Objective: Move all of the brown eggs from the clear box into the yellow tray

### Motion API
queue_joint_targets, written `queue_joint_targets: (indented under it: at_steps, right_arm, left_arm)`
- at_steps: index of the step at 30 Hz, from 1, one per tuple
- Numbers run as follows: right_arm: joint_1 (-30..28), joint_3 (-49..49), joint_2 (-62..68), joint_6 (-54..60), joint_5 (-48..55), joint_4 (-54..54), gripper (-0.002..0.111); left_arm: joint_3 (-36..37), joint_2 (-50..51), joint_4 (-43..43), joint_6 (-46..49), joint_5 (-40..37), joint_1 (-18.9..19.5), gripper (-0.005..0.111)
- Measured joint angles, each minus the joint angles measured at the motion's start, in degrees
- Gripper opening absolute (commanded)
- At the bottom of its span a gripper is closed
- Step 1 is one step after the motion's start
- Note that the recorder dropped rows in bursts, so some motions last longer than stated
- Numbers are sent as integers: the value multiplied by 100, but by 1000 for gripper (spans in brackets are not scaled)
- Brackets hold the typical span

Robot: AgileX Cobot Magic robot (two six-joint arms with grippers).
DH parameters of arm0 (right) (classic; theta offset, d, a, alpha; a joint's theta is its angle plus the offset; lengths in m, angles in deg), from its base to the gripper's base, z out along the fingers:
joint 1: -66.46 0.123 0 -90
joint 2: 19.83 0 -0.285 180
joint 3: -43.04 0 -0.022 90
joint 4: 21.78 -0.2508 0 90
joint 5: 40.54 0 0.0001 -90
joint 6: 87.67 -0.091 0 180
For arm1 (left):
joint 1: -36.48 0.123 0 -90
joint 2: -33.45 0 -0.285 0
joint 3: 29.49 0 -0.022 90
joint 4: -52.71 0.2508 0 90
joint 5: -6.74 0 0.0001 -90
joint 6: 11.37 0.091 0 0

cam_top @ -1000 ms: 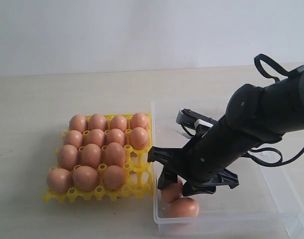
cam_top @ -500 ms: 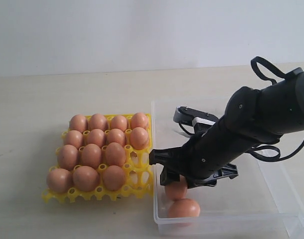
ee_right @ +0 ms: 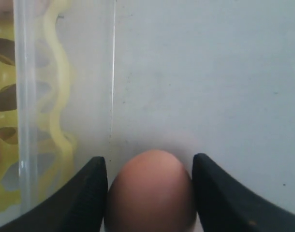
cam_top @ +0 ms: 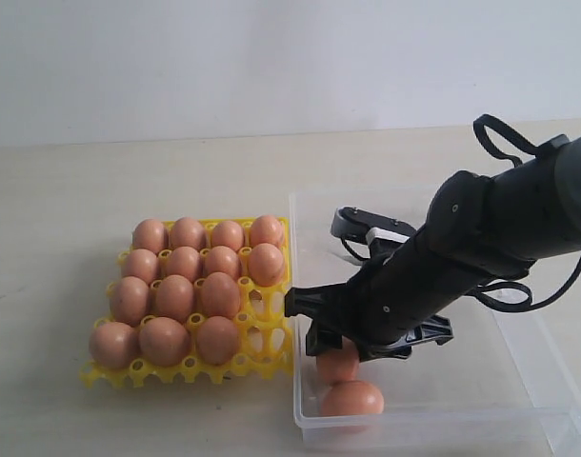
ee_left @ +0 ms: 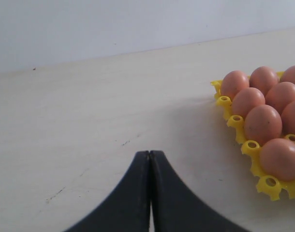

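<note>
My right gripper [cam_top: 317, 331] reaches into the front left corner of the clear box [cam_top: 519, 381]. Its jaws press on both sides of a brown egg [cam_top: 338, 366], so it is shut on that egg [ee_right: 150, 193]. A second brown egg [cam_top: 350, 399] lies just in front of it by the box's front wall. The yellow tray [cam_top: 190, 367] stands left of the box with several brown eggs [cam_top: 176, 297] in its cups. Two cups on its right side are empty. My left gripper [ee_left: 150, 153] is shut on nothing above the bare table, beside the tray [ee_left: 266, 182].
The box's left wall [ee_right: 24, 96] stands close to my right gripper, with the tray's yellow rim [ee_right: 55, 121] showing through it. A pale wall runs behind the light wooden table [cam_top: 71, 209].
The right arm has shifted slightly left and back. The egg between its jaws has moved slightly right, still against the front egg.
</note>
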Motion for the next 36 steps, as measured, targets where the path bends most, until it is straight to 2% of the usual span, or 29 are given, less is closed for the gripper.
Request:
queue_joint_targets:
  at_steps: [2, 6, 14, 21, 29, 36]
  right_arm:
    - [0, 0, 3, 0, -10, 0, 35]
    - [0, 0, 3, 43, -32, 0, 0]
    - [23, 0, -115, 277, -268, 178, 0]
    - [50, 0, -720, 304, -857, 341, 0]
    - [733, 0, -1293, 304, -2292, 593, 0]
    - [1409, 0, -1156, 266, -3082, 945, 0]
  left_arm:
    - [0, 0, 0, 0, 0, 0, 0]
    - [0, 0, 0, 0, 0, 0, 0]
    - [0, 0, 0, 0, 0, 0, 0]
    - [0, 0, 0, 0, 0, 0, 0]
    - [0, 0, 0, 0, 0, 0, 0]
    - [0, 0, 0, 0, 0, 0, 0]
